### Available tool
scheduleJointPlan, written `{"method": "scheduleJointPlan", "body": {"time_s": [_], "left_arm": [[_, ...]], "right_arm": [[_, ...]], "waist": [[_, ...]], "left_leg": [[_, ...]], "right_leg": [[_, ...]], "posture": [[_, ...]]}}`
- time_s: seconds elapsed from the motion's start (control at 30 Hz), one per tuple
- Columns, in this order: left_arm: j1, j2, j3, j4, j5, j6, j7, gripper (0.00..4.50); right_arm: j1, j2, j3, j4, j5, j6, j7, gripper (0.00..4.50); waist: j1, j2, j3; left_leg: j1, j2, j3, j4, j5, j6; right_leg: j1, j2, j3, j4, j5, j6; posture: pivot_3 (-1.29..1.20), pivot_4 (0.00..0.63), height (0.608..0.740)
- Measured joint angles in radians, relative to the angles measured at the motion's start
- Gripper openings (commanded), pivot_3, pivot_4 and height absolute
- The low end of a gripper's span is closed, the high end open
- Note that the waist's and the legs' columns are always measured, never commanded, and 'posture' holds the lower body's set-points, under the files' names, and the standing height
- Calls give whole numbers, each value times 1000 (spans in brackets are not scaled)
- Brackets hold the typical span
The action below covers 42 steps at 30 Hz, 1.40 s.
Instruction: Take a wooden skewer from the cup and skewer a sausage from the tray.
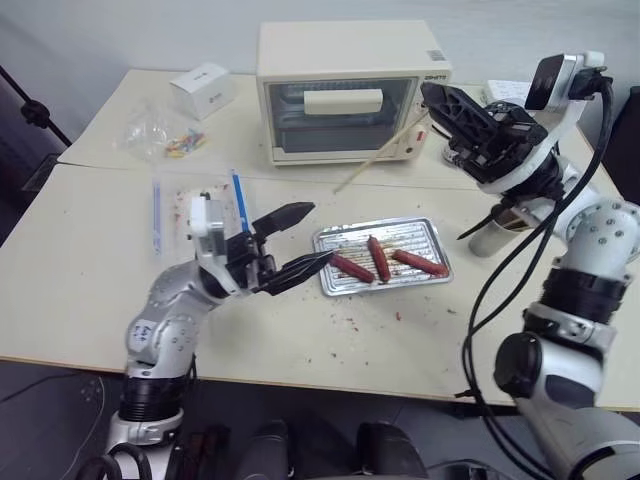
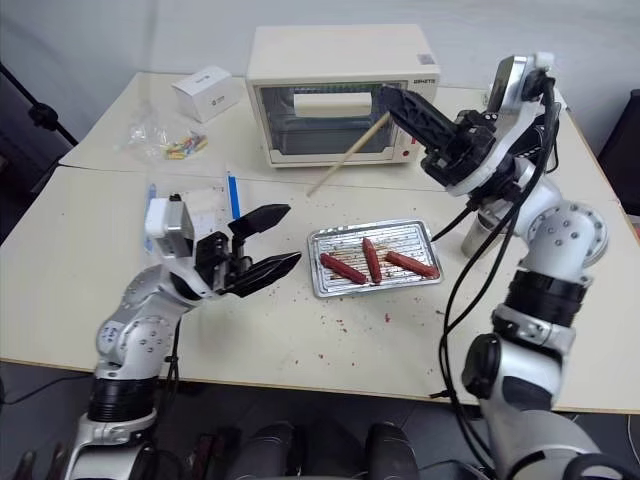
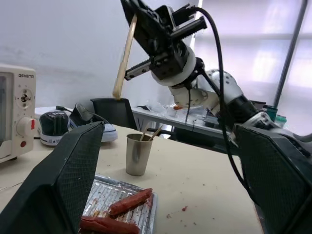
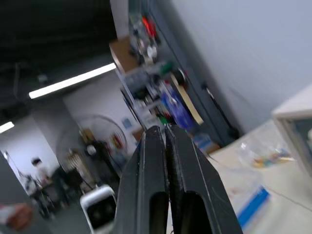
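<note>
Right claw (image 2: 400, 103) pinches 1 skewer (image 2: 345, 155) in front of the oven; left claw (image 1: 300, 240) spread; 3 sausages (image 2: 372, 260) unskewered.

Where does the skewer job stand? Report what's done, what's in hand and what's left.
Done: a skewer is out of the cup and pinched in the shut right gripper, raised in front of the oven.
In hand: the left gripper, fingers open, hovers beside the tray, holding nothing.
Left: all three sausages lie in the tray, none pierced.
</note>
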Motion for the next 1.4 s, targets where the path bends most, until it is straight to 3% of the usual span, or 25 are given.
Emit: {"method": "scheduleJointPlan", "body": {"time_s": [0.13,0.4,0.57,0.9,1.1,1.27,1.4], "left_arm": [[-38,-56,-11,25,41,-66,46,4500],[-59,-111,-33,39,62,-112,98,4500],[-57,-112,-45,17,59,-107,103,3292],[-58,-120,-49,16,53,-99,123,154],[-59,-135,-47,14,44,-95,141,50],[-74,-81,-35,15,46,-90,141,0],[-41,65,2,22,66,-105,70,0]], "right_arm": [[72,66,5,-54,112,18,-113,69],[141,86,71,-114,206,-6,-196,69],[159,86,97,-120,234,-35,-217,0],[206,76,150,-140,245,-76,-231,0],[238,65,174,-188,233,-134,-224,0],[317,-11,195,-222,204,-148,-207,1645],[432,-212,194,-336,50,-243,-95,2966]], "waist": [[-4,0,0],[-6,0,0],[-5,0,0],[-5,0,0],[-4,0,0],[-3,0,0],[-1,0,0]], "left_leg": [[-4,-1,-2,2,1,1],[-3,0,-2,2,1,1],[-3,-1,-2,2,1,1],[-3,-1,-2,2,1,1],[-4,-1,-3,2,1,1],[-4,-1,-3,2,1,1],[-4,-1,-3,0,1,1]], "right_leg": [[-2,0,-2,1,1,1],[-2,0,-2,1,1,1],[-2,0,-2,1,1,1],[-2,0,-2,1,1,1],[-2,0,-2,1,1,1],[-1,0,-2,0,1,1],[-1,0,-3,-2,1,1]], "posture": [[0,150,740],[0,150,740],[0,150,740],[0,150,740],[0,150,740],[0,150,740],[0,150,740]]}}
